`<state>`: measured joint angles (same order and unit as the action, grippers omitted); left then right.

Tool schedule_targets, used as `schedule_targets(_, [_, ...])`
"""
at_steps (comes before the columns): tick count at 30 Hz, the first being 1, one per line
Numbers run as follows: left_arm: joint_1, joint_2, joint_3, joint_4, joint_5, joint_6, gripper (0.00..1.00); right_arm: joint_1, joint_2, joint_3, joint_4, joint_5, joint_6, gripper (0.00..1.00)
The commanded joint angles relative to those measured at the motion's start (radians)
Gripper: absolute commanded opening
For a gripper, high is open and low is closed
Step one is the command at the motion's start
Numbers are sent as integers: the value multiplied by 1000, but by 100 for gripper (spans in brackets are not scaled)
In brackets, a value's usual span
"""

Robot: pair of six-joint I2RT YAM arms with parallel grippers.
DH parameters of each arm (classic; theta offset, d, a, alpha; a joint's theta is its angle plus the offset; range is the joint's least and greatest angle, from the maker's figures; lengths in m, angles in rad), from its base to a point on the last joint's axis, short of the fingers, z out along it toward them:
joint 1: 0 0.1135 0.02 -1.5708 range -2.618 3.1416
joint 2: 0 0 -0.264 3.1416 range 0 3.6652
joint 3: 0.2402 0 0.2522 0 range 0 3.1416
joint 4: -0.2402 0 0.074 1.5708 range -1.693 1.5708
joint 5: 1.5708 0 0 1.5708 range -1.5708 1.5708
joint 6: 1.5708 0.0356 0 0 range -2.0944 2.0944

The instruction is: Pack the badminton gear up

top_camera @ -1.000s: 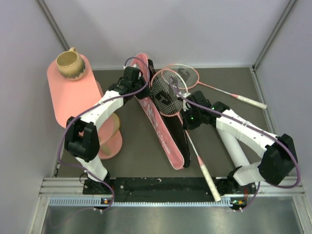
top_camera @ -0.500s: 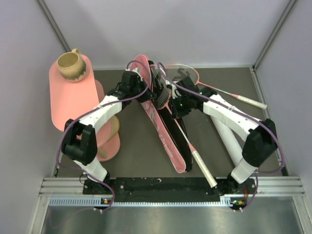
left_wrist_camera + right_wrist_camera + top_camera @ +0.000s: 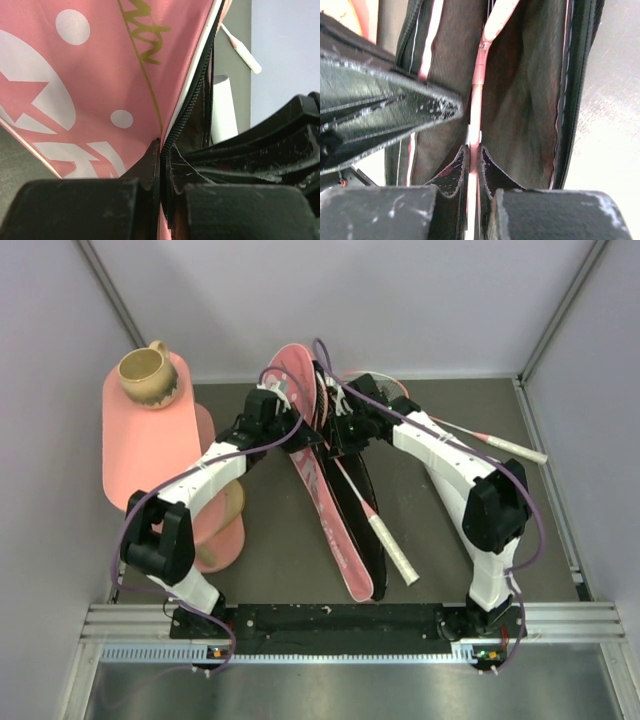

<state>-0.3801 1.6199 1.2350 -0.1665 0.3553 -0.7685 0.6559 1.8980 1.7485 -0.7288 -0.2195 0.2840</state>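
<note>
The pink "SPORT" bag (image 3: 322, 502) lies diagonally on the table, unzipped, its dark inside showing. My left gripper (image 3: 290, 425) is shut on the bag's zipper edge (image 3: 186, 117) and holds the pink flap (image 3: 100, 75) up. My right gripper (image 3: 336, 436) is shut on the thin pink shaft (image 3: 476, 100) of one racket. That racket's head is down inside the bag, and its white handle (image 3: 394, 554) sticks out toward the front. The second racket (image 3: 508, 448) lies at the back right. The white tube (image 3: 223, 107) shows in the left wrist view and, partly hidden by my right arm, in the top view. No shuttlecocks are in view.
A pink oval tiered table (image 3: 150, 455) stands at the left with a tan mug (image 3: 147, 375) on top. Grey walls close in the back and sides. My right arm (image 3: 455, 470) stretches across the right half of the table.
My right gripper has carried the racket left and back, and its head has slid into the open bag. The handle has moved up the table. My left gripper keeps holding the flap.
</note>
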Motion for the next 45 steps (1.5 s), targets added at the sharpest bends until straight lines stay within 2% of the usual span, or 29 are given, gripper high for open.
schedule_targets(1, [4, -40, -16, 82, 83, -49, 0, -7, -7, 46, 225, 26, 87, 0])
schedule_targets(11, [-2, -31, -51, 157, 178, -141, 0, -9, -42, -170, 595, 251, 228, 0])
schedule_targets(15, [-2, -28, -77, 209, 220, -196, 0, -4, -43, -228, 686, 325, 250, 0])
schedule_targets(20, [-2, -26, -91, 245, 249, -238, 0, 8, -53, -268, 681, 402, 280, 0])
schedule_targets(24, [-2, -20, -95, 286, 286, -264, 0, 31, -74, -215, 605, 453, 137, 0])
schedule_targets(27, [-2, -23, -98, 294, 297, -273, 0, 34, -85, -155, 528, 451, 33, 0])
schedule_targets(30, [-3, -11, -108, 332, 324, -317, 0, 36, -105, -142, 522, 445, -52, 0])
schedule_targets(33, [-6, -6, -108, 357, 338, -333, 0, 37, -83, -117, 510, 412, -95, 0])
schedule_targets(36, [-3, -12, -108, 308, 311, -281, 0, 44, -45, -107, 496, 344, -77, 0])
schedule_targets(41, [12, -9, -129, 233, 255, -204, 0, 45, -4, -138, 482, 198, 4, 10])
schedule_targets(44, [24, -8, -134, 213, 240, -175, 0, 45, -14, -170, 482, 129, 9, 19])
schedule_targets(45, [30, -5, -134, 206, 240, -170, 0, 42, -20, -188, 480, 114, 3, 27])
